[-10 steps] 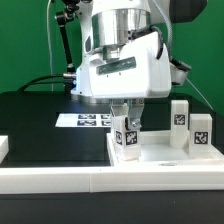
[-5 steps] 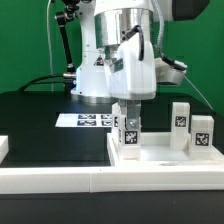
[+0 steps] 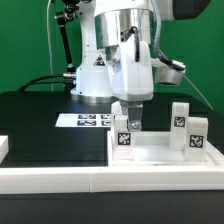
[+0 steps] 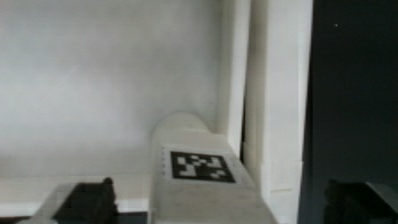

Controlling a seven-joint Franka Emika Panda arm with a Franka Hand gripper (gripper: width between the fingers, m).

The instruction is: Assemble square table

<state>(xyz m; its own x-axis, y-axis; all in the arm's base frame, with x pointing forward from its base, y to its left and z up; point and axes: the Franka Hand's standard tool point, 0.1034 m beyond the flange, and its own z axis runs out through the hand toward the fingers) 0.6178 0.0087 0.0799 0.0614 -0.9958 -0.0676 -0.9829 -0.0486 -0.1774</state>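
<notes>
The white square table top (image 3: 160,158) lies at the exterior view's right. A white tagged leg (image 3: 123,136) stands upright in its near left corner. My gripper (image 3: 128,116) hangs straight over this leg with its fingers down around the leg's top. In the wrist view the leg (image 4: 201,165) stands between my two dark fingers (image 4: 89,200), with a gap on each side, so my gripper (image 4: 222,205) is open. The table top's raised rim (image 4: 267,90) runs right beside the leg. Two more tagged legs (image 3: 180,118) (image 3: 198,135) stand on the top's right part.
The marker board (image 3: 85,120) lies on the black table behind the top. A white part's end (image 3: 3,147) shows at the exterior view's left edge. A long white rail (image 3: 60,181) runs along the front.
My wrist has turned about its vertical axis over the leg. The leg stands in about the same corner spot.
</notes>
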